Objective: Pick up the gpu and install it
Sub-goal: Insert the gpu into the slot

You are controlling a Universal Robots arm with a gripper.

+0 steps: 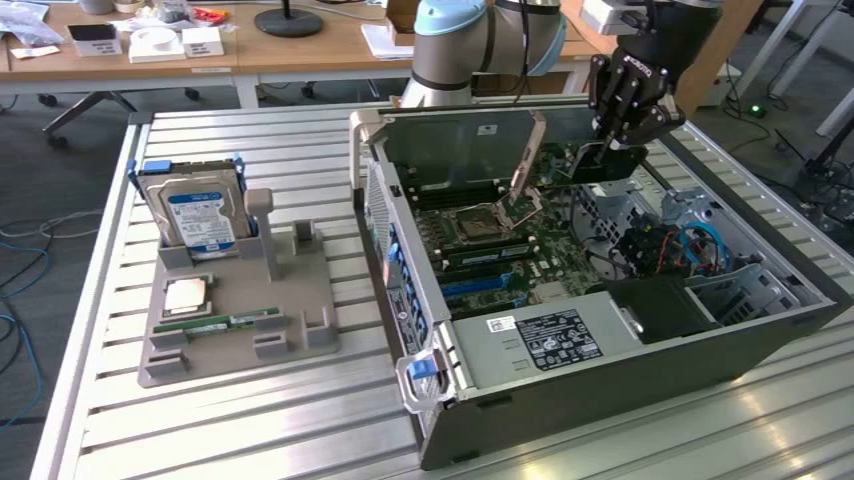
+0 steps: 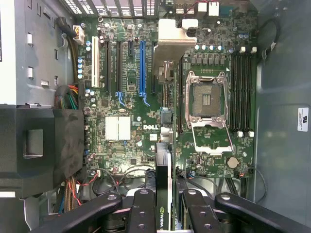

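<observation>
The gpu [image 2: 163, 167] is a thin dark card seen edge-on, with its silvery bracket [image 2: 170, 39] at the far end and a green logo near my fingers. My gripper [image 2: 166, 194] is shut on it, one black finger [image 2: 144, 208] on each side. In the exterior view the gripper [image 1: 625, 130] hangs over the open computer case [image 1: 641, 390] with the dark card [image 1: 603, 165] below it, above the motherboard [image 1: 521, 255]. The card hovers above the board beside the blue expansion slots [image 2: 142, 65], apart from them.
An open CPU socket [image 2: 208, 102] and memory slots [image 2: 241, 92] lie beside the card. A black shroud [image 2: 43, 145] and cables fill one side of the case. On the slatted table, a grey holder [image 1: 300, 330] carries a hard drive [image 1: 200, 215], a CPU [image 1: 184, 295] and a memory stick [image 1: 220, 323].
</observation>
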